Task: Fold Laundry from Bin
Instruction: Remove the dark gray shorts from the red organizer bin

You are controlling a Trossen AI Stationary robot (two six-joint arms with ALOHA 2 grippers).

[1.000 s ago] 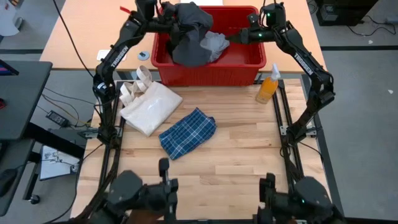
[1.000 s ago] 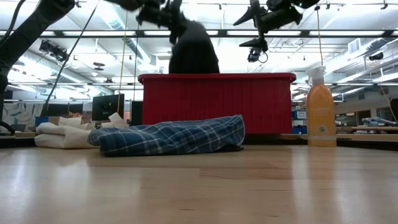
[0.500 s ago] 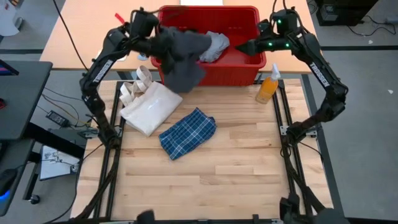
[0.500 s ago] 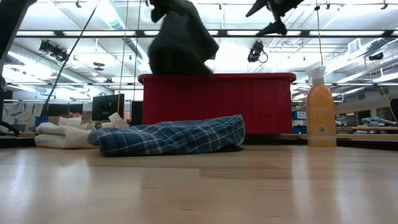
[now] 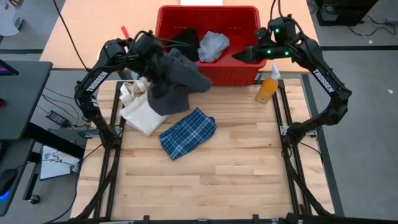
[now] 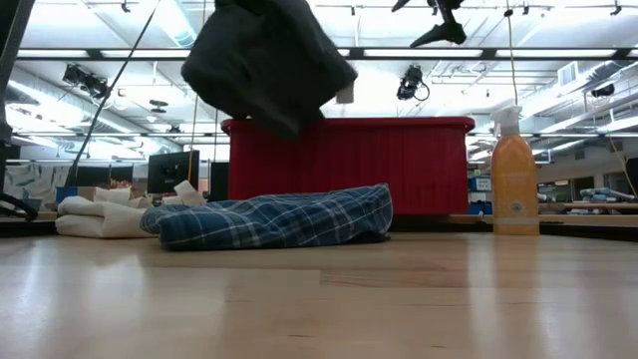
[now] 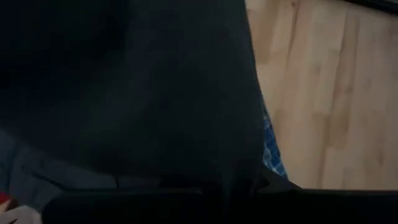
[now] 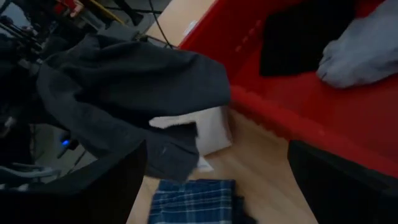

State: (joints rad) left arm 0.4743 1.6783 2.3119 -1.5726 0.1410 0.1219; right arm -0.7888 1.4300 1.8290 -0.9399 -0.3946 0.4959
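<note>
Dark charcoal-grey soft garment (image 5: 173, 82) pinched in closed left gripper (image 5: 147, 50), hung in air outside large red plastic bin (image 5: 238, 73), above cream-white cloth tote bag (image 5: 140, 112). Blue-and-white plaid shirt (image 5: 187, 132) laid on table nearby. Right gripper (image 5: 241, 55) spread wide, empty, over bin edge beside orange spray bottle (image 5: 268, 86).

A dark charcoal-grey garment (image 7: 137, 93) fills nearly everything, hanging close in front of the camera. At three o'clock lies bare wooden tabletop (image 7: 323, 93). A sliver of blue plaid cloth (image 7: 272, 155) peeks out around four o'clock.
</note>
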